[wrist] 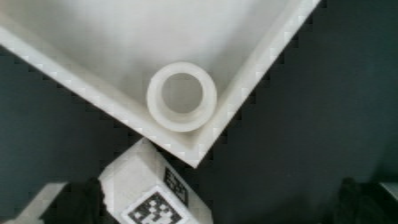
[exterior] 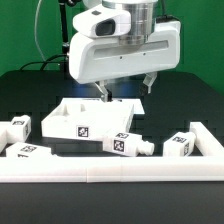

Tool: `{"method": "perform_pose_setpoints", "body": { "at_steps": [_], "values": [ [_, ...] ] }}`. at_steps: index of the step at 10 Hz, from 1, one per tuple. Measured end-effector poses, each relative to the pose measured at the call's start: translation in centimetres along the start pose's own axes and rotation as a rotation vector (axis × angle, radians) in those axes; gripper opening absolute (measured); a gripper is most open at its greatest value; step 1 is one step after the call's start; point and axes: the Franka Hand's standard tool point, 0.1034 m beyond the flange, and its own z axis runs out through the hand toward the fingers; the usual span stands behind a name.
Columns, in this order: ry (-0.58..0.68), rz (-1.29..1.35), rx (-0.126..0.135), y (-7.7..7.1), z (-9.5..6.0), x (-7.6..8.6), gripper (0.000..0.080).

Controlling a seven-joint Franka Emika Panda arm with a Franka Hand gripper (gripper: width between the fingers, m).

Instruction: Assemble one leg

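My gripper (exterior: pixel 124 90) is open and empty, hovering by the near right corner of the wide square panel (exterior: pixel 70 118). One leg (exterior: pixel 126 144), a short white post with a black-and-white tag, lies on the table against the panel's near corner. In the wrist view the panel's corner (wrist: pixel 107 60) shows a round socket (wrist: pixel 182 97), and the same leg (wrist: pixel 151 190) lies just beyond that corner. My fingers are only dim dark shapes at the edges of the wrist view. Nothing is between them.
More tagged legs lie on the table: two at the exterior view's left (exterior: pixel 18 127) (exterior: pixel 26 150) and one at its right (exterior: pixel 180 143). A long white border rail (exterior: pixel 110 171) runs along the front and up the right side (exterior: pixel 207 140).
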Motion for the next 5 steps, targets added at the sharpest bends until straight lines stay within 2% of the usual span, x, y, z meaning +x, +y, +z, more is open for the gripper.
{"method": "perform_pose_setpoints", "body": {
  "at_steps": [1, 2, 3, 5],
  "values": [
    [-0.010, 0.136, 0.019, -0.2, 0.2, -0.2, 0.0650],
    [-0.052, 0.297, 0.049, -0.1, 1.0, -0.6, 0.0650],
    [-0.050, 0.405, 0.072, 0.5, 1.4, 0.1, 0.0650],
    [-0.032, 0.516, 0.082, 1.0, 1.0, 0.8, 0.0650]
  ]
}}
